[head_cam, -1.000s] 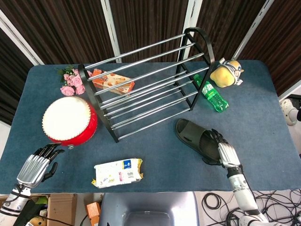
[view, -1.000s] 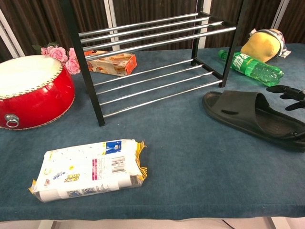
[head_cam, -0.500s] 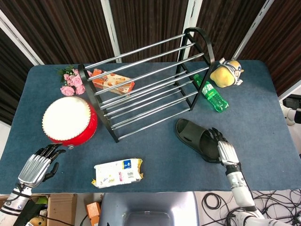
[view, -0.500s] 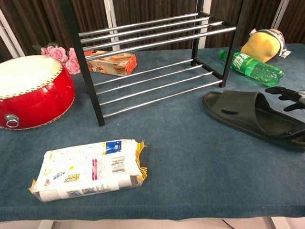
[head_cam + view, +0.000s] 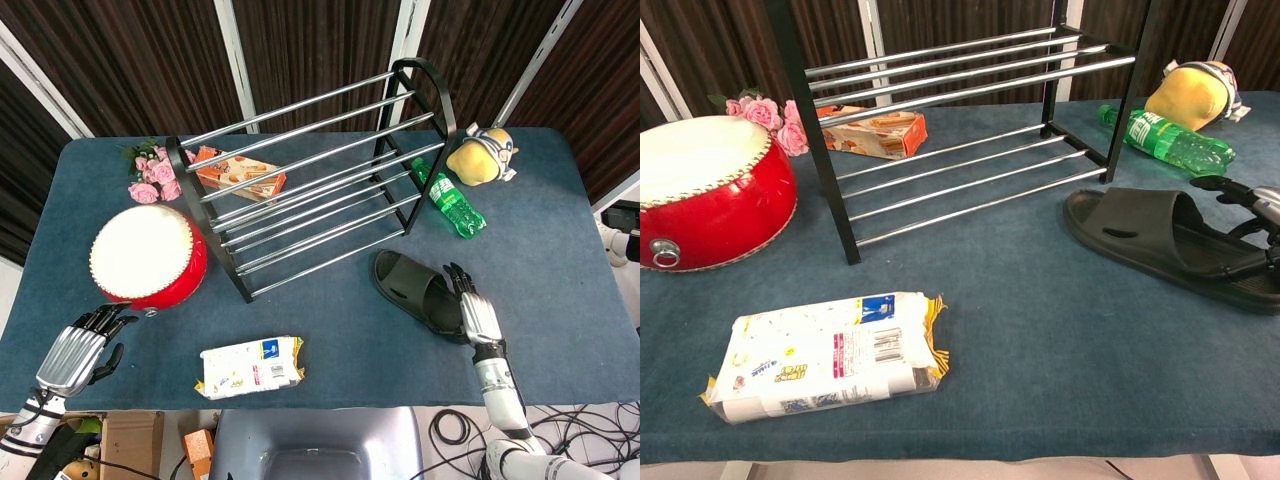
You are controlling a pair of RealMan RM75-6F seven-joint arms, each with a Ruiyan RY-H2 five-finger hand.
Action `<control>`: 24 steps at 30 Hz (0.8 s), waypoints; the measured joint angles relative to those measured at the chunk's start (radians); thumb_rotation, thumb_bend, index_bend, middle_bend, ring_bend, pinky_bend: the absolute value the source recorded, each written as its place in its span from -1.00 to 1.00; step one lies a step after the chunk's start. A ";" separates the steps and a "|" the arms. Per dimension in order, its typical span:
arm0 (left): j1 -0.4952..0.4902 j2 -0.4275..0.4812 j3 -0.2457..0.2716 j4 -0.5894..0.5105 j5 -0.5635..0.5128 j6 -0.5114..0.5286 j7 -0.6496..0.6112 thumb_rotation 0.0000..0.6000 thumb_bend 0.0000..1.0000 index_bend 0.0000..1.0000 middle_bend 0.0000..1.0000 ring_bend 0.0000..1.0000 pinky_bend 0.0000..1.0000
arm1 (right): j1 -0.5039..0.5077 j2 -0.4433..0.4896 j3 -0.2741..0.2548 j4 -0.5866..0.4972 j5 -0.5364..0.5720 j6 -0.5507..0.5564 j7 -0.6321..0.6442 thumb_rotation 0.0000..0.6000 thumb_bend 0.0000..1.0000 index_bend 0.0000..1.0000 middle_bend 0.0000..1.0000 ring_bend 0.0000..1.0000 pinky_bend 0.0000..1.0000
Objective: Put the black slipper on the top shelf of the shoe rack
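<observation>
We find the matte black rubber slipper (image 5: 419, 294) lying flat on the blue felt worktop (image 5: 330, 330), near-right of the black tubular-steel shoe rack (image 5: 320, 170), its long axis running far-left to near-right. Our right hand (image 5: 473, 310), fingers spread and seemingly empty, sits at its heel; the left hand (image 5: 78, 352), also open, rests well apart.

Blue-covered table (image 5: 560, 250), dark wood-panel wall (image 5: 310, 50) with pale strips, cables on floor (image 5: 590, 430)

Head view steeply downward, chest view low; shared shoe rack (image 5: 320, 180).
</observation>
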 measured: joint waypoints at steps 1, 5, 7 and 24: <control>0.000 0.000 0.000 0.000 0.000 0.000 0.000 1.00 0.12 -0.41 -0.65 -0.67 -0.31 | 0.001 -0.001 -0.001 0.004 0.000 -0.003 0.001 1.00 -0.81 -1.00 -1.00 -1.00 -0.40; -0.001 0.001 0.000 0.000 -0.001 -0.001 -0.001 1.00 0.12 -0.41 -0.65 -0.67 -0.31 | 0.002 -0.004 -0.002 0.013 0.000 -0.010 0.000 1.00 -0.81 -1.00 -1.00 -1.00 -0.39; -0.001 0.001 0.000 -0.001 -0.001 -0.001 -0.002 1.00 0.12 -0.41 -0.65 -0.67 -0.31 | 0.002 -0.006 -0.003 0.018 0.001 -0.013 -0.003 1.00 -0.81 -1.00 -1.00 -1.00 -0.39; -0.003 0.004 -0.002 -0.001 -0.006 -0.004 -0.011 1.00 0.12 -0.41 -0.65 -0.67 -0.31 | -0.010 -0.071 0.023 0.096 -0.045 0.115 0.027 1.00 -0.31 0.17 0.14 0.33 0.88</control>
